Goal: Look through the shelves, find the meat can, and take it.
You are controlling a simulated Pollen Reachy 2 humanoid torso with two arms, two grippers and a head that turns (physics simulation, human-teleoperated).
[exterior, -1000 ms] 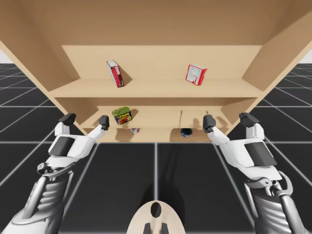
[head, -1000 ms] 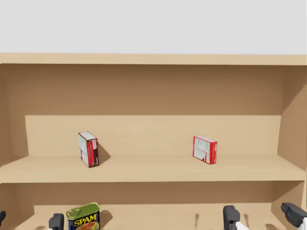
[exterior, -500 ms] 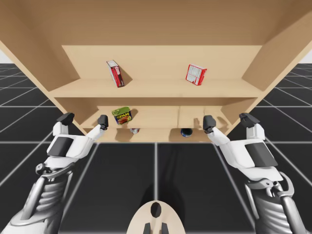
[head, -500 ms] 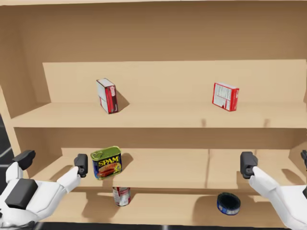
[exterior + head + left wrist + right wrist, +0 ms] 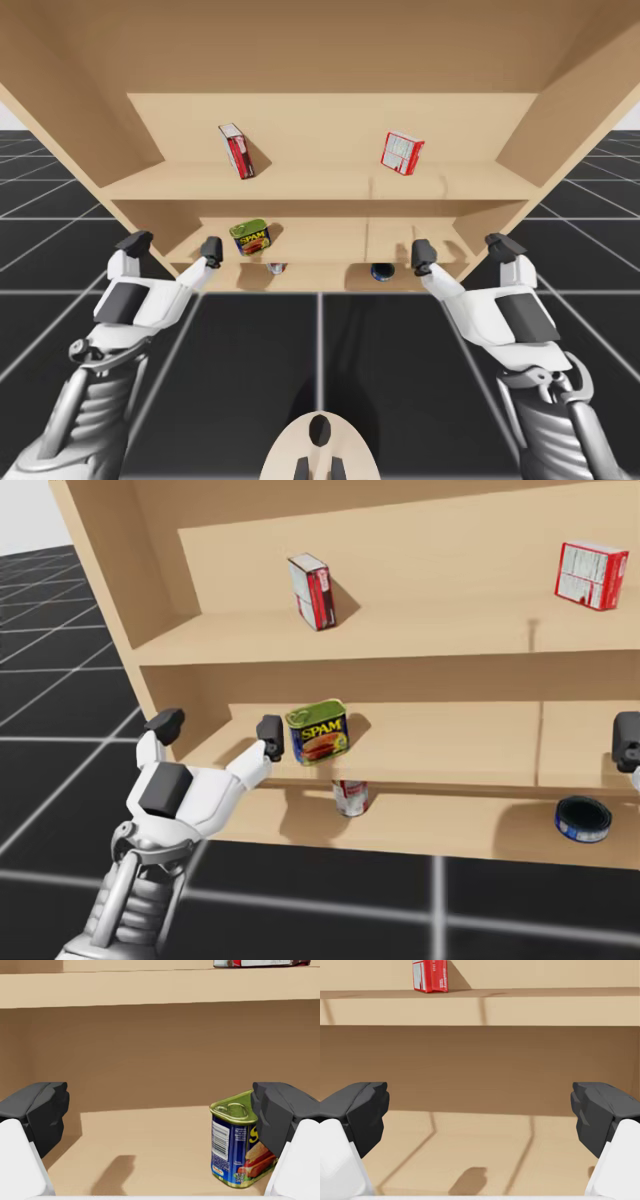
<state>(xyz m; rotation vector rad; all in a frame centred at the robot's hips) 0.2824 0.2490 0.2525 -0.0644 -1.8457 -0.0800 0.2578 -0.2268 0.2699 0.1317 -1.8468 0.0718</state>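
While nothing is gripped, the left gripper (image 5: 217,724) is held wide open, left of the meat can (image 5: 318,732). The can is seen upright, blue-sided, green-topped.

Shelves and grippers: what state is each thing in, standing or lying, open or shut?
meat can: upright on the middle shelf, not gripped.
left gripper: open, one finger beside the meat can.
right gripper: open, holding nothing.
left red box: upright, top shelf.
right red box: upright, top shelf.
small red can: upright, bottom shelf.
blue round tin: flat, bottom shelf.
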